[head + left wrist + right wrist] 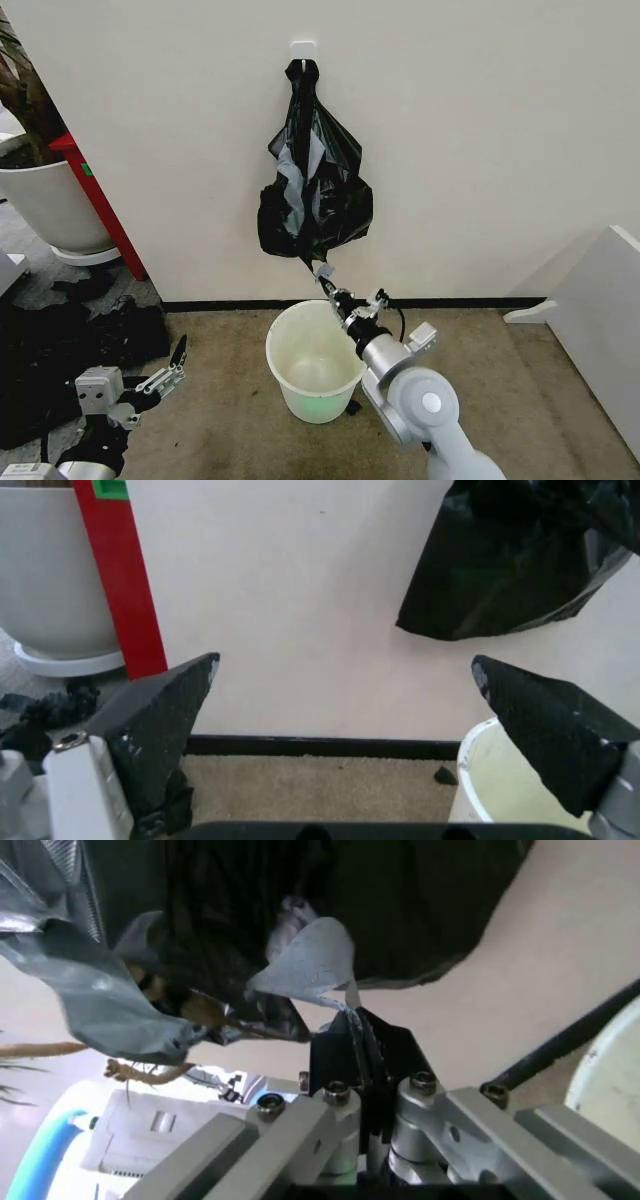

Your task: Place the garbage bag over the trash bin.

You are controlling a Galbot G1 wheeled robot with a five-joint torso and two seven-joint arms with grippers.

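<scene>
The glossy black garbage bag (315,190) hangs from a white hook (303,47) on the wall, bunched and wrinkled, directly above the trash bin. The trash bin (315,360) is a white bucket standing upright on the carpet against the wall. My right gripper (322,272) reaches up over the bin's rim and is shut on the bag's lowest tip. In the right wrist view the black fingers (352,1046) pinch a pale fold of the garbage bag (300,967). My left gripper (175,365) waits low at the left, open and holding nothing. It faces the wall, with the bag (510,562) and bin rim (478,769) ahead.
A large white planter (50,205) with a plant and a red board (100,200) stand at the left. Black bundles (70,350) lie on the floor beside my left arm. A white panel (600,320) stands at the right. Bare carpet lies in front of the bin.
</scene>
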